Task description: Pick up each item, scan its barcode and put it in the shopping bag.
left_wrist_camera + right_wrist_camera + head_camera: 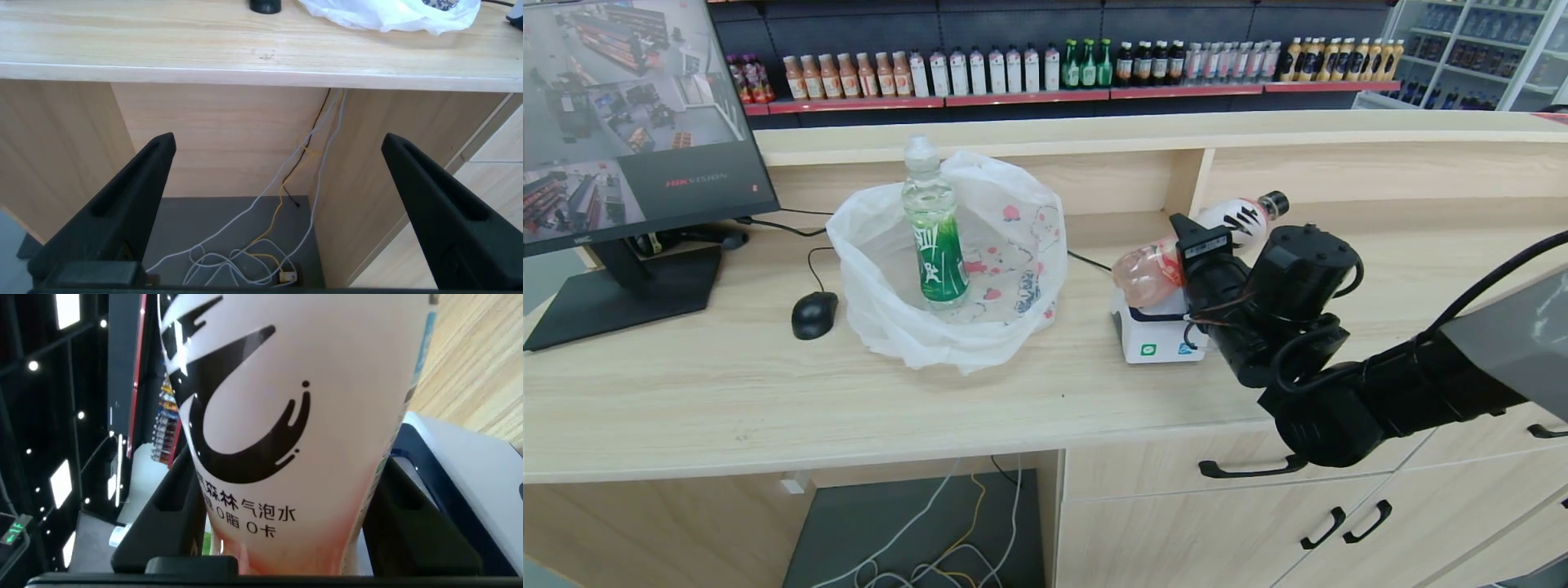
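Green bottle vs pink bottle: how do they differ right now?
Pose: the green bottle stands upright; the pink bottle lies tilted, cap away from the robot.
Place: the green bottle is inside the bag; the pink bottle is held by the right hand over the scanner.
Look: green bottle has a green label and pale cap; pink bottle a white label and dark cap.
Shared: both are capped plastic drink bottles.

Wooden counter [727, 392], shopping bag [1017, 245], scanner [1156, 333], mouse [814, 314], monitor [621, 122]
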`<state>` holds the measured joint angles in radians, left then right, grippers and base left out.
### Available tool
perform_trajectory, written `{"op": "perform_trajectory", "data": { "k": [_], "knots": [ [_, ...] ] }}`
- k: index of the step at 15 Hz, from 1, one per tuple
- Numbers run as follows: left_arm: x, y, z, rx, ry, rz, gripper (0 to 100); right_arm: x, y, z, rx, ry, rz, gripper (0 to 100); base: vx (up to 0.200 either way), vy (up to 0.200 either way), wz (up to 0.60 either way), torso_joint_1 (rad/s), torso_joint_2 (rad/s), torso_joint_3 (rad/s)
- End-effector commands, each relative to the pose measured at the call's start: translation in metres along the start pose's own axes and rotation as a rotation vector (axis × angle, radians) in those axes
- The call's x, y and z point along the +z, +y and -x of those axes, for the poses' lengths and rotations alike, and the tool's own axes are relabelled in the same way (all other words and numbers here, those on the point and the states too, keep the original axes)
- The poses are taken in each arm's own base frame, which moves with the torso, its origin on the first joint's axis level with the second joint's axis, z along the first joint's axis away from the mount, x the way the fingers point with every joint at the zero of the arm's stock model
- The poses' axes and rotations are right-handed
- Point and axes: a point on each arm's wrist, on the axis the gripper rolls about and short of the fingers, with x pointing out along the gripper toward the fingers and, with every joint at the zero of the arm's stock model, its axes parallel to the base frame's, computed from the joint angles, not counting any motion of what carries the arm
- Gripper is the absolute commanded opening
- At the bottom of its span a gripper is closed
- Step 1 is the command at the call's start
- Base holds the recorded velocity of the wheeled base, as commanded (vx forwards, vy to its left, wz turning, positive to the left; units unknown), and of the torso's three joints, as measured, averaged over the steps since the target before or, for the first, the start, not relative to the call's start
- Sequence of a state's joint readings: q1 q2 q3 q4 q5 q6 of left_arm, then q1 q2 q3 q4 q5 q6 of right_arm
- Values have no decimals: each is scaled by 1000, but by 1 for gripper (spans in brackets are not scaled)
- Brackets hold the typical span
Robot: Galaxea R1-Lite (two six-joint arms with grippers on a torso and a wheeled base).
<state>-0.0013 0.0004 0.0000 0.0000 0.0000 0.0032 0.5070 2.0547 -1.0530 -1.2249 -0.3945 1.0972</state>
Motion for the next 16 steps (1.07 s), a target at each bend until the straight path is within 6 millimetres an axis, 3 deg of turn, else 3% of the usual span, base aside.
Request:
{"op": "perform_trajectory", "data": {
  "k": [1,16],
  "knots": [
    [0,0,0,0,0,0,100,-3,-4,-2,-5,4,-5,0,0,0,0,0,0,0],
    [0,0,0,1,0,0,100,-6,-6,-2,-14,3,-27,0,0,0,0,0,0,0]
  ]
}}
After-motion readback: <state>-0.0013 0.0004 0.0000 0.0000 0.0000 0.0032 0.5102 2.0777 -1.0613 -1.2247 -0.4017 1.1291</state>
